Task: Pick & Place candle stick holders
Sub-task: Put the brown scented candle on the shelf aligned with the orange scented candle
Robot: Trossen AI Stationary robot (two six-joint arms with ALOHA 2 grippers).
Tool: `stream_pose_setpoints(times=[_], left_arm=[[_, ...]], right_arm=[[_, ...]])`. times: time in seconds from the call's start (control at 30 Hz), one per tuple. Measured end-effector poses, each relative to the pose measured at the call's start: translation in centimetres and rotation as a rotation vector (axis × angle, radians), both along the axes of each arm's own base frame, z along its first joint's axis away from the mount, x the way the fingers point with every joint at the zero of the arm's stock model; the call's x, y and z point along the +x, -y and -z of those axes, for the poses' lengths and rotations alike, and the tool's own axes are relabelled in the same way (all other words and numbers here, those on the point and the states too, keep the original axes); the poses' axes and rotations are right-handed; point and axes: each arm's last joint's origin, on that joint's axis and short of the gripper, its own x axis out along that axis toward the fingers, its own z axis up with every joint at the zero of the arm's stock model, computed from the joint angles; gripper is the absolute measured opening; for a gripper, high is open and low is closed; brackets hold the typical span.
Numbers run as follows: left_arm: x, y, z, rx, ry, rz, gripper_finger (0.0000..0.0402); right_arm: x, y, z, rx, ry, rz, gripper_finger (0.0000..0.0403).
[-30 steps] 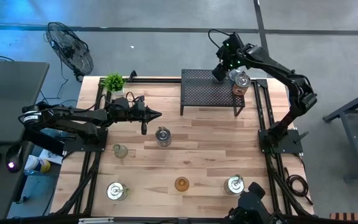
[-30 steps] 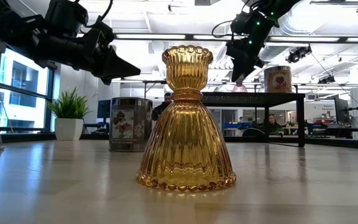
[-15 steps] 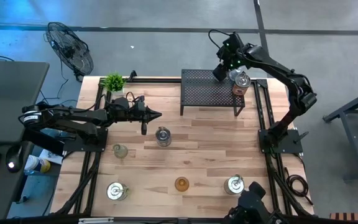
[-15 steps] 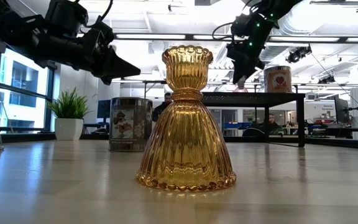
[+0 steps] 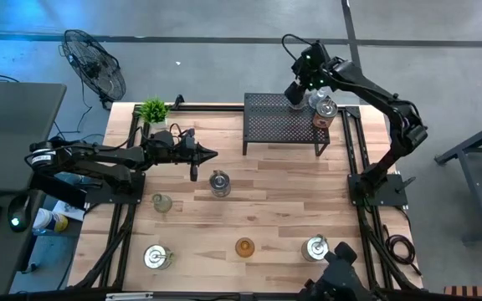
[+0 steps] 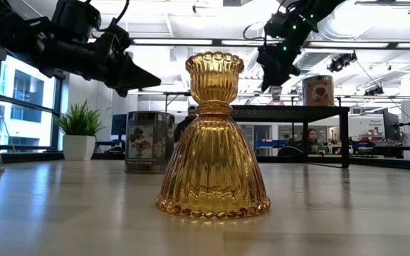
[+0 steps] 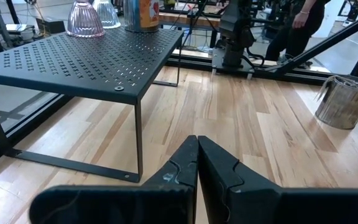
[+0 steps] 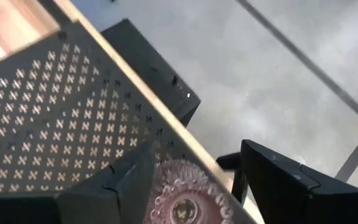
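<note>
My right gripper (image 5: 294, 92) (image 8: 196, 149) is open over the far right corner of the black mesh rack (image 5: 283, 124). Its fingers stand on either side of, and above, a pink glass holder (image 8: 182, 200) that stands upright on the rack top. A tin can (image 5: 323, 114) and a clear glass holder (image 7: 107, 9) stand on the rack beside it. On the table stand three tin cans (image 5: 219, 182) (image 5: 156, 257) (image 5: 316, 248), a pale green glass holder (image 5: 162, 202) and an amber one (image 5: 244, 247). My left gripper (image 5: 211, 154) is shut and empty above the table's left middle.
A small green potted plant (image 5: 152, 110) stands at the table's far left corner. The rack takes up the far middle and right of the table. The tin can (image 7: 344, 99) near the table's middle lies just ahead of my left gripper. People show in the room behind.
My right gripper has gone up and a little toward the far edge, away from the rack top. The pink glass holder stays standing on the rack.
</note>
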Motion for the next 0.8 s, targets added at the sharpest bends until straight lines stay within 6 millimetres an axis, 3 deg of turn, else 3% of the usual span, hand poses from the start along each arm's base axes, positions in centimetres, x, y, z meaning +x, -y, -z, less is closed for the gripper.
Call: stream_pose_setpoints(times=[0.2, 0.3, 0.4, 0.57, 0.8], left_arm=[[0.0, 0.0, 0.0, 0.0, 0.0, -0.001, 0.0005], [0.0, 0.0, 0.0, 0.002, -0.001, -0.001, 0.0005], [0.0, 0.0, 0.0, 0.002, -0.001, 0.0, 0.0005], [0.0, 0.0, 0.0, 0.003, -0.001, 0.017, 0.0005], [0.3, 1.6, 0.2, 0.064, -0.026, 0.158, 0.0005]], right_arm=[[0.1, -2.6, -5.4, -0.159, 0.027, -0.027, 0.0227], [0.2, -5.5, -7.8, -0.187, 0.049, -0.09, 0.0188], [-0.3, -9.2, -8.6, -0.184, 0.071, -0.182, 0.0125], [-2.4, -14.9, -6.3, -0.165, 0.161, -0.269, 0.0014], [-4.3, -21.3, -0.5, -0.16, 0.359, -0.34, 0.0026]])
